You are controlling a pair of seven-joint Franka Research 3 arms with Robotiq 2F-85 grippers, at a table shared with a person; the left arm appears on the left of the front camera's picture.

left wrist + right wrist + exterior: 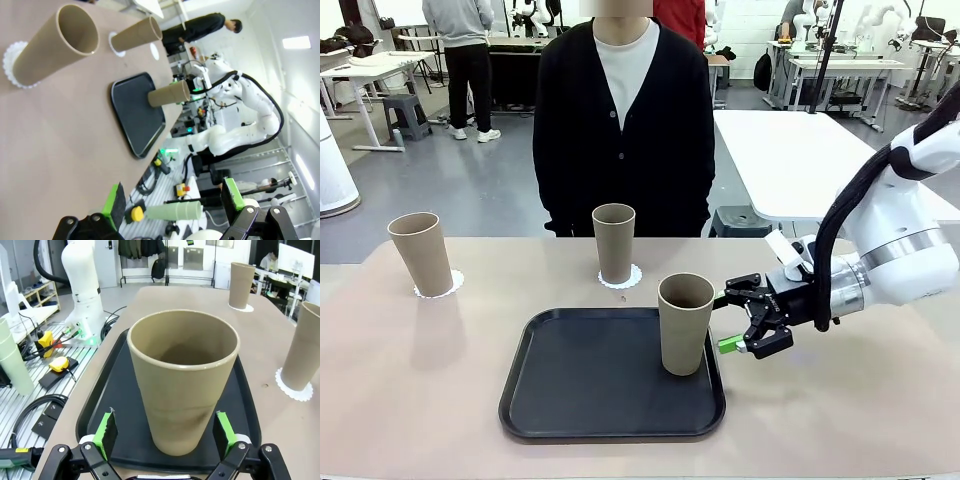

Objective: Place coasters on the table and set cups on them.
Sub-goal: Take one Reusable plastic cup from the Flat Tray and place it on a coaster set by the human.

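Three tan cups stand upright. The left cup [420, 252] rests on a white coaster [442, 287], and the middle cup [614, 242] on another coaster [621, 279] in front of the person. The third cup [685, 322] stands on the black tray [600, 395], at its right side. My right gripper [745, 320] is level with this cup, just to its right, and is open. In the right wrist view the cup [182, 385] sits between the spread green pads [106, 432] without touching them. My left gripper [172, 197] is open and holds nothing, hanging off the table's side, far from the cups [52, 45].
The person stands at the table's far edge, behind the middle cup, with hands out of sight. The tray [120, 390] takes up the table's near middle. Bare tabletop [410, 380] lies left of the tray and to its right [840, 400].
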